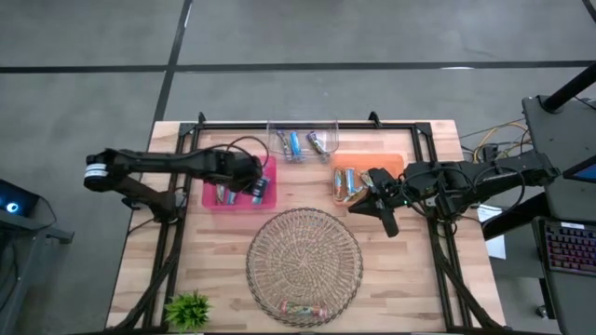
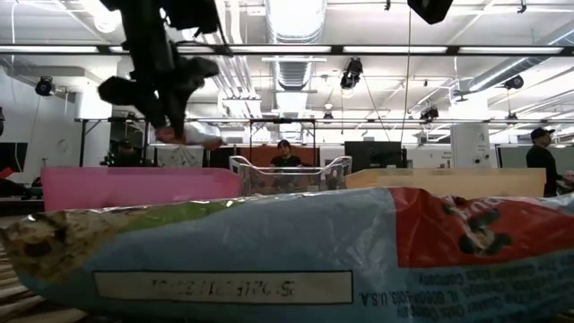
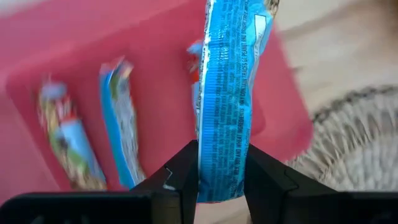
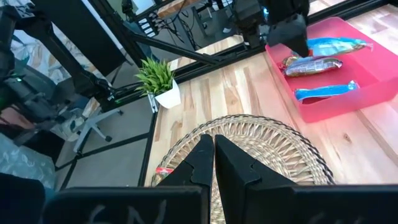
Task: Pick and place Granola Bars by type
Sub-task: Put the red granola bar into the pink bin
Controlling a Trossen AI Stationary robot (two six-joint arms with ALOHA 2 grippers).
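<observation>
A wicker basket (image 1: 304, 265) lay nearest, one granola bar (image 1: 300, 311) at its front rim, beside a small green plant (image 1: 188, 308). Beyond it, the left gripper (image 3: 222, 177) hung over the pink tray (image 1: 210, 198), fingers clamped on a blue bar (image 3: 227, 93); three more bars (image 3: 118, 121) lay inside. The right gripper (image 4: 214, 158), fingers pressed together, hovered beside the orange tray (image 1: 386, 163) holding bars. Farthest, a clear tray (image 1: 326, 126) held several bars.

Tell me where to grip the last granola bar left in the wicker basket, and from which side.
Grip the bar across its narrow middle, coming straight down from above. It lies flat near the basket's front rim, long axis running left to right, so the right tool, nearest, should close front to back over its short width.
</observation>
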